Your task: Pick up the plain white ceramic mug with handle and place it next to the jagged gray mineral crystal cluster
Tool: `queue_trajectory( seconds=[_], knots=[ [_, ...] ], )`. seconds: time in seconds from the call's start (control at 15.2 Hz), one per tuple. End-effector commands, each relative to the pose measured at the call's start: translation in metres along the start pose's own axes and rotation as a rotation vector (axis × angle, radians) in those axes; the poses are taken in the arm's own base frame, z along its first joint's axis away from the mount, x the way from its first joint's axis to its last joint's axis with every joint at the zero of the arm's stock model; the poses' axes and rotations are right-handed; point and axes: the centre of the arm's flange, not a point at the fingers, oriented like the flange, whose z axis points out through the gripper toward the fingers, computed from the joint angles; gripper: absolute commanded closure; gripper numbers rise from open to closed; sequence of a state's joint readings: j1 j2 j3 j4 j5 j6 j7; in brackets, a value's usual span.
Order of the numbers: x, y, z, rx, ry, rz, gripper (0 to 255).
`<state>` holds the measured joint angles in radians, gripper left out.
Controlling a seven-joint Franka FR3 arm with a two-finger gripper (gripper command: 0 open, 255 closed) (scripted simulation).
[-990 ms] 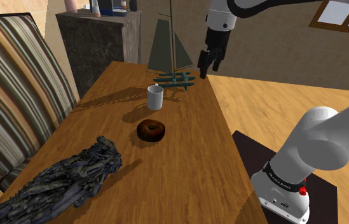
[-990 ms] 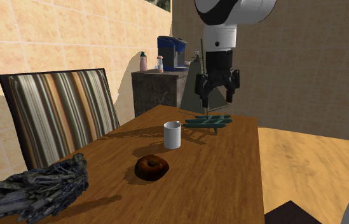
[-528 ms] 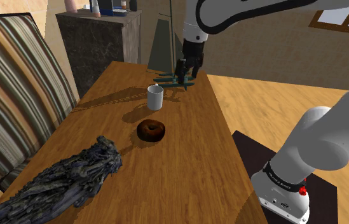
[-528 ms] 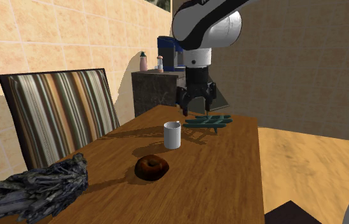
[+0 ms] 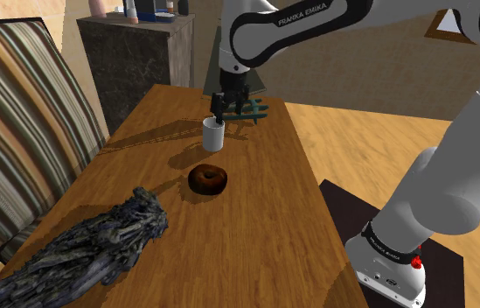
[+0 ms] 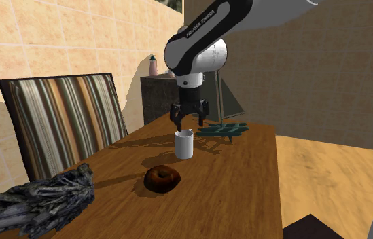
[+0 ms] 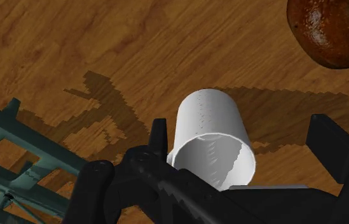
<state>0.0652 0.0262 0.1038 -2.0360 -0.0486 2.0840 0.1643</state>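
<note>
Mug (image 5: pixel 214 134) stands upright on the table (image 5: pixel 264 227), just beside the teal rack (image 5: pixel 251 108). The donut (image 5: pixel 208 178) is near it, and the rock cluster (image 5: pixel 89 249) is well apart at the other end. Your gripper (image 6: pixel 188 126) hangs right over the mug, fingers wide apart astride its rim, gripping nothing.

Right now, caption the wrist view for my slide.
Open gripper poised over the upright white mug on the wooden table, brown doughnut nearby.

You lose part of the doughnut (image 7: pixel 328 28) and teal rack (image 7: pixel 1 124) past the wrist view's edges. The base of the fingers (image 7: pixel 160 137) covers the mug's (image 7: pixel 208 121) near rim. The shoulder view's corner crops the crystal cluster (image 5: pixel 98 241).
</note>
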Motion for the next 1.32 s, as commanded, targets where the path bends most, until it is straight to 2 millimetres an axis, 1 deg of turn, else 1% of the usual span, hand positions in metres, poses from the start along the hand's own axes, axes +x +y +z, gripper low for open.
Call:
queue_trajectory(
  seconds=[0.0, 0.26, 0.33, 0.86, 1.25],
  knots=[
    [0.021, -0.008, 0.014, 0.004, 0.007, -0.004, 0],
    [0.061, -0.025, 0.041, 0.011, 0.019, -0.013, 0],
    [0.069, -0.028, 0.045, 0.012, 0.022, -0.014, 0],
    [0.070, -0.029, 0.085, 0.012, 0.022, -0.014, 0],
    [0.070, -0.029, 0.085, 0.012, 0.022, -0.014, 0]
  ],
)
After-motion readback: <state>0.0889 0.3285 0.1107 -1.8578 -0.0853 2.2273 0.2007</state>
